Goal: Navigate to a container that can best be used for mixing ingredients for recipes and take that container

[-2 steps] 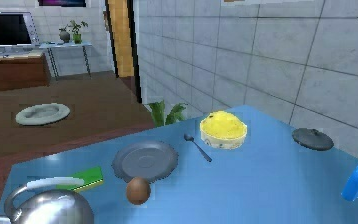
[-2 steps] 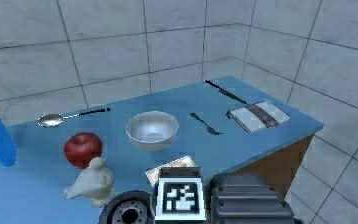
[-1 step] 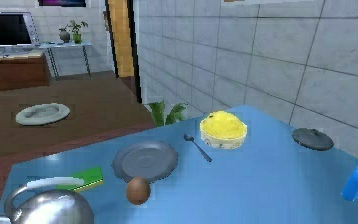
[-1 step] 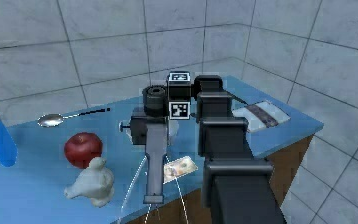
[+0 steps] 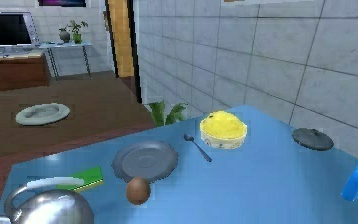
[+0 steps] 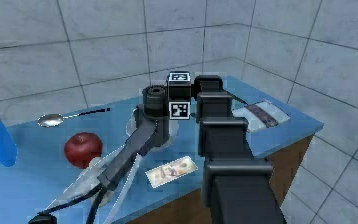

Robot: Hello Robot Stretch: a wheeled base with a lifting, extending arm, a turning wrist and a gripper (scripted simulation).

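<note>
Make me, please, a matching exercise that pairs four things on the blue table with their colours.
Things:
1. apple
2. round lid
3. bowl
4. egg-shaped thing

Colours:
A. yellow
B. brown
C. red
D. dark grey

Pairs: 1-C, 2-D, 3-A, 4-B.
</note>
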